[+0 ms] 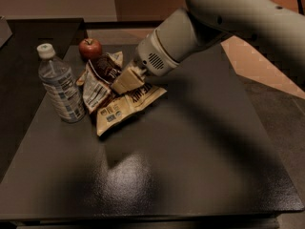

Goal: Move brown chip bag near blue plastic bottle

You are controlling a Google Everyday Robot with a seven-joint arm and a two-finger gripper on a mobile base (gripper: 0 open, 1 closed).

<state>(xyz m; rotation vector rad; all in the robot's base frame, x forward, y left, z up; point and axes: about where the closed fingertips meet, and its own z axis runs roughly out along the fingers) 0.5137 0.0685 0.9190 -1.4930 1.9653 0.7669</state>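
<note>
The brown chip bag (116, 108) lies crumpled on the dark table (190, 166), its dark brown part toward the back and its cream band with lettering toward the front. The blue plastic bottle (61, 86) stands just left of it, white cap pointing up, with the bag's left edge almost touching it. My gripper (125, 81) reaches in from the upper right and is opening at the middle of the bag, a little above the table.
A red apple (90, 48) sits at the table's back left, just behind the bag. My thick white arm (228, 18) spans the upper right. A dark counter (28, 37) adjoins the table on the left.
</note>
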